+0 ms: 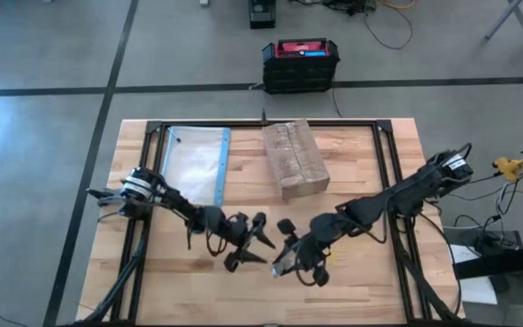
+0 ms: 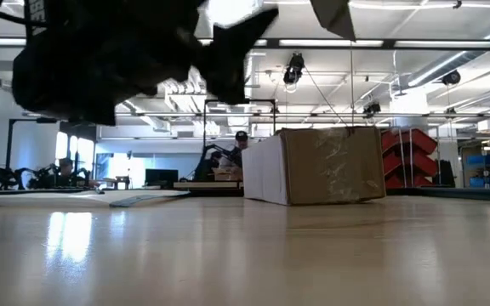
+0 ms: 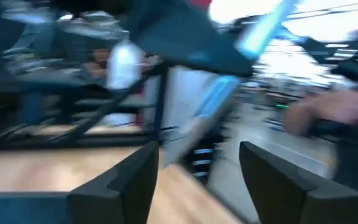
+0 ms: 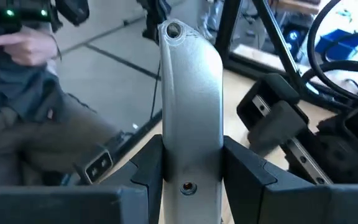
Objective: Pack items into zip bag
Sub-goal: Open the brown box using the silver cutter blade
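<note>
The zip bag [image 1: 193, 163], clear with a blue strip, lies flat at the table's far left. The items are out of view. My right gripper [image 1: 292, 258] hangs above the table's near middle, shut on a slim grey metal tool [image 4: 190, 93]. The tool is out of sight in the low view [image 2: 334, 15]. My left gripper [image 1: 251, 242] hovers just left of it, open [image 3: 197, 155], with nothing between its fingers. My right gripper pinches the grey tool's two flat sides near its screw end [image 4: 188, 177] between its two fingers. The tool lies along the fingers and sticks out past their tips, its holed end [image 4: 173, 30] free. It is lifted clear of the table.
A brown cardboard box [image 1: 295, 159] stands at the far middle, right of the bag. A black frame [image 1: 384, 154] runs around the table. A person [image 4: 17, 106] stands beyond the table's edge. Bare wood [image 1: 198, 291] lies near the front.
</note>
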`<state>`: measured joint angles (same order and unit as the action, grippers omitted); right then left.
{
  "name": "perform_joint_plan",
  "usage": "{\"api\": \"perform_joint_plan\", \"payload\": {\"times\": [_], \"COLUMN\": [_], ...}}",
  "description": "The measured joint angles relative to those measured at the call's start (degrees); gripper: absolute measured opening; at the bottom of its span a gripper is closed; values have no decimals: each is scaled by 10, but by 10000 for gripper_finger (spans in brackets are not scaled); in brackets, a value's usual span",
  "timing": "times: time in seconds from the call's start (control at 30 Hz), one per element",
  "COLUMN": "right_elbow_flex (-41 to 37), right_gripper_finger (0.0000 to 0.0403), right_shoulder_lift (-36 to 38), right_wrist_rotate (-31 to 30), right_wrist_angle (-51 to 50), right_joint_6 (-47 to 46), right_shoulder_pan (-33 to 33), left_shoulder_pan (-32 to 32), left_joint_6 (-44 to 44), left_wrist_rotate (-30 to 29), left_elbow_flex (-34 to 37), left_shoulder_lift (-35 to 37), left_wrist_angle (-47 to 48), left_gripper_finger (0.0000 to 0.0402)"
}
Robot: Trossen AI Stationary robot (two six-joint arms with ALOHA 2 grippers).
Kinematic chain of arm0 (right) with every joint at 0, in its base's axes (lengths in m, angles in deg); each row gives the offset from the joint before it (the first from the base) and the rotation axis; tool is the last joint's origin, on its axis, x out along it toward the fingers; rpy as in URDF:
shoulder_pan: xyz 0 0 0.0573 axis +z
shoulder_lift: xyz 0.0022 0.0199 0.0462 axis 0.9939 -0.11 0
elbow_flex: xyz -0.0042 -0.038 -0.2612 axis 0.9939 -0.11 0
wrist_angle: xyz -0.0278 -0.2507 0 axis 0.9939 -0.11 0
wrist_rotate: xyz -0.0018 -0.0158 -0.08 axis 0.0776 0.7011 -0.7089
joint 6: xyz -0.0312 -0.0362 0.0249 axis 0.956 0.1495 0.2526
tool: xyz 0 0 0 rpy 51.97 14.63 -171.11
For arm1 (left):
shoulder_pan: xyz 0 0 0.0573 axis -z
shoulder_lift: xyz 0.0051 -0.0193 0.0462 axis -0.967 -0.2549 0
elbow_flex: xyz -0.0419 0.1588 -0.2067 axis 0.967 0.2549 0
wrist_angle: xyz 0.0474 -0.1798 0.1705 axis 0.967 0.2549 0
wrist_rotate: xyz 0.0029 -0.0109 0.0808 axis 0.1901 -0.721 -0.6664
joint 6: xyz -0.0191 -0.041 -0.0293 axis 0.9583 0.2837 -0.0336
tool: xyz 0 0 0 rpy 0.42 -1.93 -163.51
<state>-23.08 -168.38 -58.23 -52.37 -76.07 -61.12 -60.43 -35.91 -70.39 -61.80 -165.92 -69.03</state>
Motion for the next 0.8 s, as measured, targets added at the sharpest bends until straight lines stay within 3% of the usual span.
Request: {"api": "perform_joint_plan", "payload": {"times": [0.07,0.33,0.5,0.63,0.8], "right_elbow_flex": [0,0,0,0,0], "right_gripper_finger": [107,107,107,107,107], "right_shoulder_lift": [0,-13,-16,-16,-16], "right_wrist_rotate": [16,30,34,31,35], "right_wrist_angle": [23,89,107,105,105], "right_joint_6": [6,38,50,41,37], "right_shoulder_pan": [-3,-18,-19,-18,-17], "left_shoulder_pan": [-3,-4,-4,-3,-2], "left_joint_6": [-19,-80,-98,-97,-98], "left_wrist_rotate": [31,46,59,104,106], "left_elbow_flex": [-11,-77,-112,-115,-116], "left_shoulder_lift": [8,9,9,11,19], "left_wrist_angle": [-1,76,152,149,138], "left_gripper_finger": [228,248,237,218,193]}}
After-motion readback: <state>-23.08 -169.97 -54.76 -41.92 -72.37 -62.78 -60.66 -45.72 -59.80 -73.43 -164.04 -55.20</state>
